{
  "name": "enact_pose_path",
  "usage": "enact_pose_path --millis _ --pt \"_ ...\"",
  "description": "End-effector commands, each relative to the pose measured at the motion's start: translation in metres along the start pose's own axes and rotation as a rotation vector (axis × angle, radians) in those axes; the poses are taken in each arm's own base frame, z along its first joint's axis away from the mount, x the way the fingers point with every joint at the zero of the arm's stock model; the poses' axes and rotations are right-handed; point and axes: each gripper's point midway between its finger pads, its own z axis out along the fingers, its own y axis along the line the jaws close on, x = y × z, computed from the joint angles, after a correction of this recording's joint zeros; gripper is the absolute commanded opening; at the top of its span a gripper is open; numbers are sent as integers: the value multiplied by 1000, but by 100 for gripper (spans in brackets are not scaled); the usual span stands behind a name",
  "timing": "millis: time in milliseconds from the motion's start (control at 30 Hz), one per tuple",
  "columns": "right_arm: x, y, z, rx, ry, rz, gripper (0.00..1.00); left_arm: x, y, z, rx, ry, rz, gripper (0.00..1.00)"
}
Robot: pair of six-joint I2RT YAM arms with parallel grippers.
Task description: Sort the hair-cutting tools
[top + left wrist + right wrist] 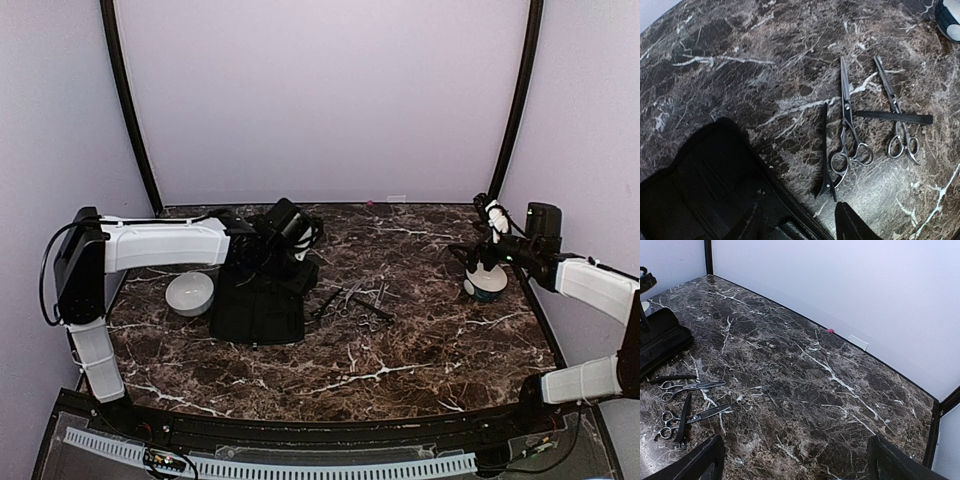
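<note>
**Left hand over the case, right hand spread and empty**

My left hand [276, 246] hangs over the black case [700, 200] at the left of the worktop [430, 360]. I cannot tell whether its fingers are loose or closed on something. My right hand [795, 450] sits at the far right near a white and dark blue container [487, 283], with its fingers wide apart and nothing between them.

The tools lie in one cluster on the bare marble, just right of the case:
- the plain scissors [846, 125]
- the toothed scissors [892, 105] to their right
- a dark clip [825, 150] along the left of the plain pair, at or touching one ring
- a dark comb strip [912, 119] crossing the toothed pair's shank, though I cannot tell which lies on top

I judge all four to be light, stiff and thin. They lie flat on a hard, glossy top, so they will likely skid before my fingers get under them. I would pinch each pair of scissors across the shank, just on the handle side of the pivot. There the metal is narrow and both blades are caught together, whereas taking one ring would let the blades swing open. I would pinch the clip and the strip across their width at mid-length. The strip and the toothed scissors need separating with care, since lifting one may drag the other.
</note>
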Motion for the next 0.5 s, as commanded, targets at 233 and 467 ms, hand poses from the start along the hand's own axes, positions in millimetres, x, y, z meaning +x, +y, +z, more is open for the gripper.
enact_pose_path --millis 233,467 --pt "-15 10 -5 -62 -64 -64 99 31 9 23 -67 144 -88 39" --pt "-14 11 -4 -72 -58 -64 99 40 16 40 -123 172 -94 36"
